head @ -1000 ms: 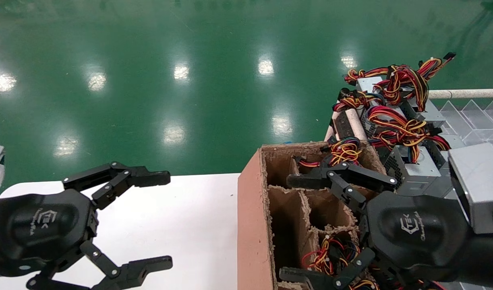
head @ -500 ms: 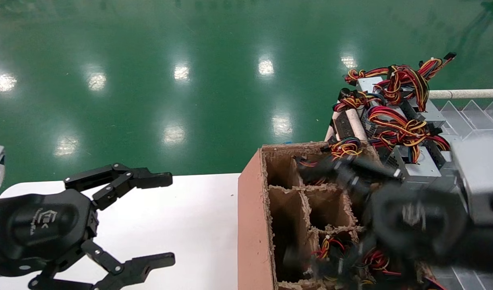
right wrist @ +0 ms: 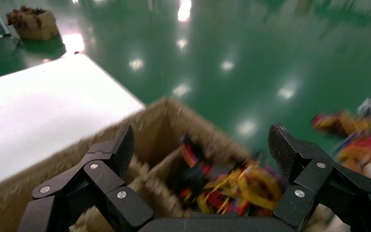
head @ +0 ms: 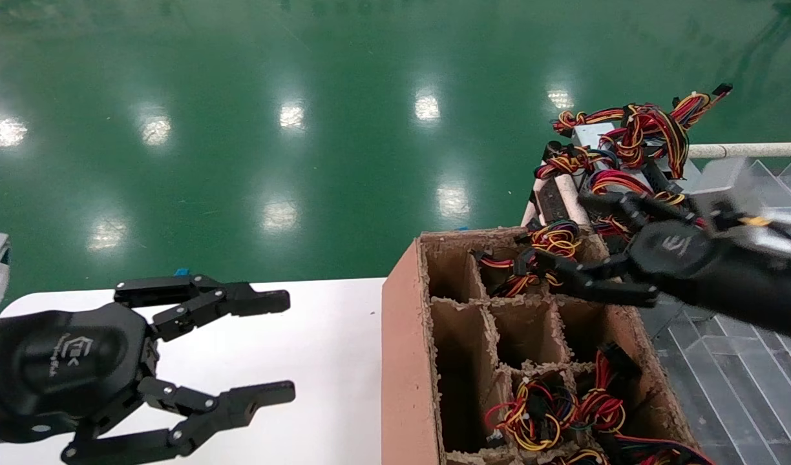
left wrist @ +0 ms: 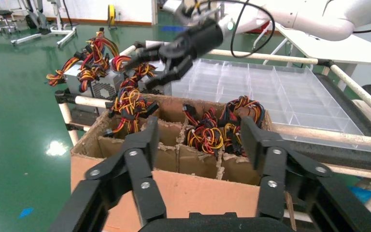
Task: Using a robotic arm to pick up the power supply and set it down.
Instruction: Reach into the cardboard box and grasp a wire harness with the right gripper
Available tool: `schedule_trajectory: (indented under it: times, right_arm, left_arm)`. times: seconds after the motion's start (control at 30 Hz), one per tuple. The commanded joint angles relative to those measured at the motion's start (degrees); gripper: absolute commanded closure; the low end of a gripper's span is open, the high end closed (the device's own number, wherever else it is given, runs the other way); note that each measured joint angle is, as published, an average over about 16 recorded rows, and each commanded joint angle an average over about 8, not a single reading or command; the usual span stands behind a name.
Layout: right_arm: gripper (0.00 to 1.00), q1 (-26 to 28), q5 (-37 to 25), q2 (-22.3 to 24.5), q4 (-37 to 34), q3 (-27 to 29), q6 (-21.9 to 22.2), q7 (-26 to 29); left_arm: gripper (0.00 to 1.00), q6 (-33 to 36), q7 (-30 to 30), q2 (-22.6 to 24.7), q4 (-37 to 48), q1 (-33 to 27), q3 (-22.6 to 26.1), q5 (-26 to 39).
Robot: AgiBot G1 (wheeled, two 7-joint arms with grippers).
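- Right hand (head: 586, 242) of my robotic arm (head: 712, 271) is up over the far end of the cardboard box (head: 402, 361). Its two fingers are spread wide apart, and I see nothing between them.
- From the right wrist camera, I see both fingers (right wrist: 116, 154) open over a box slot with a blurry bunch of red and yellow wires (right wrist: 232, 186) in it.
- From the left wrist camera, I see the right hand (left wrist: 152, 65) farther off. It hangs above the box and just beside the grey metal units.
- Left hand (head: 266, 349) is well above the white surface (head: 318, 336), on the left side of the box. Its fingers are open too, and it holds nothing.
- I see the power supply (head: 592, 135) behind the box, at its far right corner. It is a grey metal box in a pile of others like it, with red, yellow and black wires (head: 647, 129) all over the top.
- In the left wrist camera, one grey unit (left wrist: 89, 79) shows a side full of small holes.
- More wire bundles (head: 544, 413) lie in the near slots of the box. Another bunch (head: 550, 242) pokes out of a far slot, just under the right hand.
- Some slots (head: 528, 336) in the middle look dark, and I cannot tell what is in them.
- A clear plastic tray (head: 738, 381) with many small cells lies to the right of the box.
- Behind it all is a shiny green floor (head: 240, 129).
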Motion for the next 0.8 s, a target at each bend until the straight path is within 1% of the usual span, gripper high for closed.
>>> schedule_trajectory:
  times: [0.03,0.13,0.17,0.2,0.53,0.8]
  right_arm:
    - [0.50,0.4,-1.5,-0.6,-1.4,-1.1,0.7,1.1]
    - [0.87,1.0,-2.6,-1.4,-3.5,-2.1,0.4,2.0]
    - [0.95,1.1,-2.8,-1.6,-4.1,-2.4,0.3,2.2]
    - [1.00,1.2,-2.9,-1.7,-4.7,-2.5,0.3,2.3]
    - [1.00,0.7,-3.5,-2.2,-8.1,-3.2,0.2,2.4]
    - [1.00,0.3,-3.6,-1.4,-8.0,-3.1,0.3,2.9]
  left_arm:
    - [1.00,0.0,0.0,0.0,0.0,0.0,0.0,0.0]
    - [1.00,0.0,0.0,0.0,0.0,0.0,0.0,0.0]
    - [1.00,0.0,0.0,0.0,0.0,0.0,0.0,0.0]
    - [1.00,0.0,0.0,0.0,0.0,0.0,0.0,0.0]
    - [1.00,0.0,0.0,0.0,0.0,0.0,0.0,0.0]
    - [1.00,0.0,0.0,0.0,0.0,0.0,0.0,0.0]
